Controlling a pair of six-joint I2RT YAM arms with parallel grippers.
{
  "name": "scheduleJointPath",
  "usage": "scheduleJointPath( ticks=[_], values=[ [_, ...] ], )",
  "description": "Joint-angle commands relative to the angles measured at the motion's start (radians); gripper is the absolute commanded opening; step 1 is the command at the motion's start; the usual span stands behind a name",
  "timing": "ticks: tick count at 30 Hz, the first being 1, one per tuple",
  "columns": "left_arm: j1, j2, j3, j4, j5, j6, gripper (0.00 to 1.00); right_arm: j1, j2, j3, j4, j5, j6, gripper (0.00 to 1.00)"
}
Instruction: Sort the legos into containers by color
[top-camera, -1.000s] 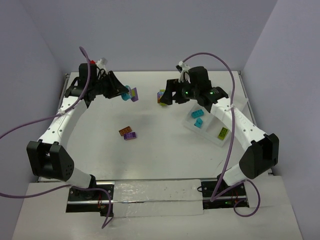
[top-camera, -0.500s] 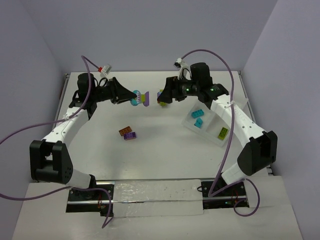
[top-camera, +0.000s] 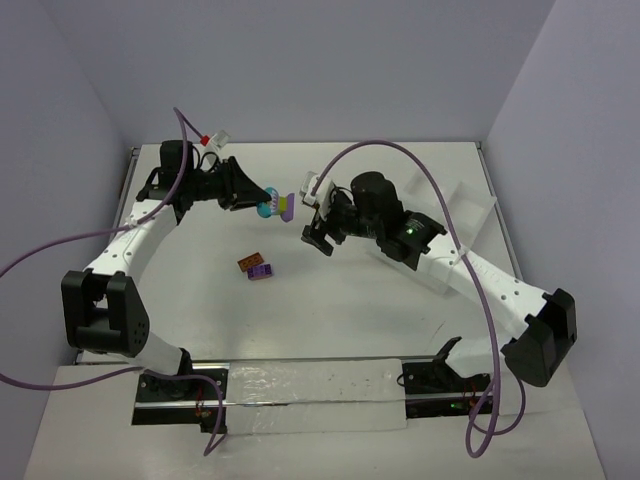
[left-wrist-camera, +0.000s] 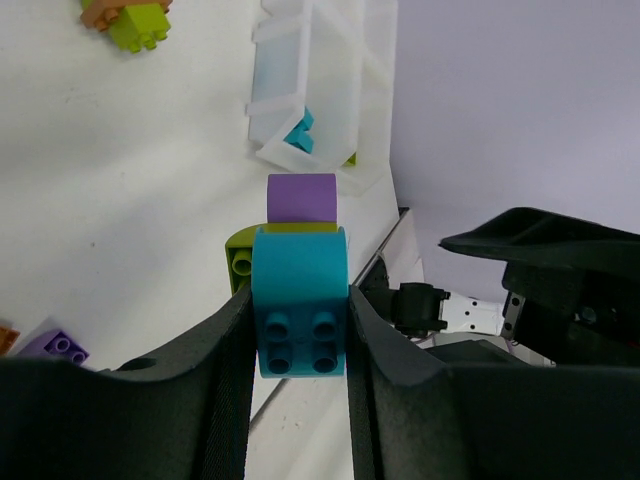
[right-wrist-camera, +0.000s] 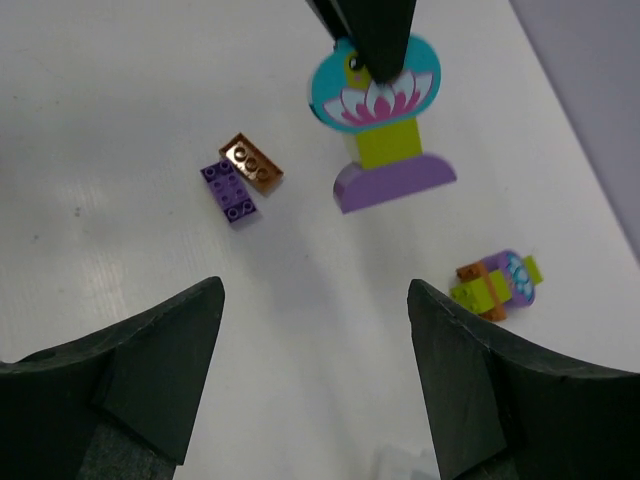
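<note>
My left gripper (top-camera: 262, 199) (left-wrist-camera: 298, 310) is shut on a clump (top-camera: 277, 206) held above the table: a cyan brick (left-wrist-camera: 298, 300) between the pads, with lime and purple pieces (left-wrist-camera: 302, 198) beyond it. The right wrist view shows this clump (right-wrist-camera: 378, 120) with a lotus print on the cyan piece. My right gripper (top-camera: 316, 231) (right-wrist-camera: 315, 290) is open and empty, just right of the clump. An orange brick (right-wrist-camera: 252, 162) and a purple brick (right-wrist-camera: 230, 192) lie together on the table (top-camera: 258, 267). A lime, orange and purple clump (right-wrist-camera: 495, 283) (left-wrist-camera: 128, 15) lies further back.
The white divided tray (top-camera: 440, 280) stands at the right, mostly hidden under my right arm. In the left wrist view the tray (left-wrist-camera: 272, 100) holds a cyan brick (left-wrist-camera: 298, 130). Purple cables arch over both arms. Grey walls close in the table.
My right arm has swung from the back right toward the table's middle, and its gripper now sits close to the held clump. My left gripper has moved slightly right with the clump.
</note>
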Motion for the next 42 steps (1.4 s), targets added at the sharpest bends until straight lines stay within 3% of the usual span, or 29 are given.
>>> scheduleJointPath(
  ticks=[1, 28, 37, 41, 42],
  values=[
    [0.005, -0.036, 0.042, -0.082, -0.007, 0.051, 0.00, 0.030, 0.028, 0.051, 0.139, -0.024, -0.169, 0.80],
    [0.005, -0.076, -0.003, -0.141, 0.027, 0.091, 0.00, 0.054, 0.292, 0.203, 0.132, -0.117, -0.207, 0.75],
    [0.005, -0.087, -0.001, -0.129, 0.034, 0.090, 0.00, 0.055, 0.332, 0.214, 0.148, -0.127, -0.181, 0.62],
    [0.005, -0.089, 0.000, -0.134, 0.031, 0.095, 0.00, 0.055, 0.347, 0.230, 0.147, -0.121, -0.166, 0.50],
    [0.005, -0.090, 0.001, -0.139, 0.027, 0.097, 0.00, 0.054, 0.348, 0.233, 0.146, -0.118, -0.166, 0.43]
  ],
)
